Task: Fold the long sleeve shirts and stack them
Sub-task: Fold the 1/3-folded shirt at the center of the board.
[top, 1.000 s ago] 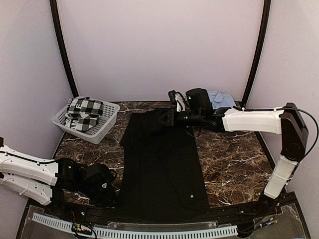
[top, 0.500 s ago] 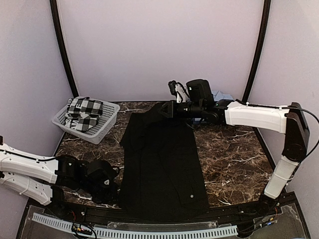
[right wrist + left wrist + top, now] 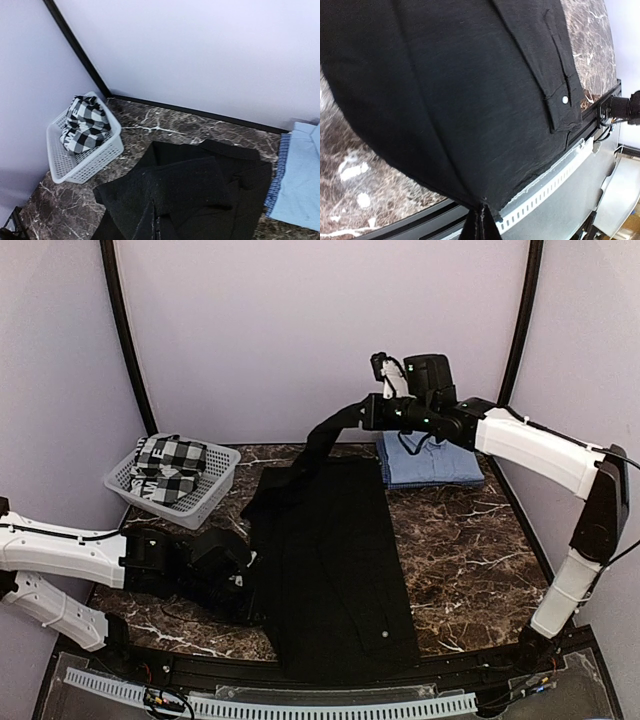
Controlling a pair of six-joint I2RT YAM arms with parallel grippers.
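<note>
The black long sleeve shirt (image 3: 335,560) lies lengthwise down the middle of the marble table (image 3: 470,560). My right gripper (image 3: 368,416) hangs high over the back of the table, shut on the shirt's upper part, and a band of cloth stretches from it down to the left. In the right wrist view that cloth (image 3: 185,190) runs up into the right gripper (image 3: 157,227). My left gripper (image 3: 250,575) is shut on the shirt's lower left edge. The left wrist view shows the hem pinched in the left gripper (image 3: 481,222). The light blue shirt (image 3: 430,462) lies folded at the back right.
A white basket (image 3: 205,502) with a black-and-white checked cloth (image 3: 165,468) stands at the back left. A perforated white strip (image 3: 300,706) runs along the near edge. Walls close in the back and both sides.
My right gripper has risen and moved right with the shirt's top, uncovering the blue shirt. My left gripper has shut on the hem and shifted right, pulling the lower left edge inward.
</note>
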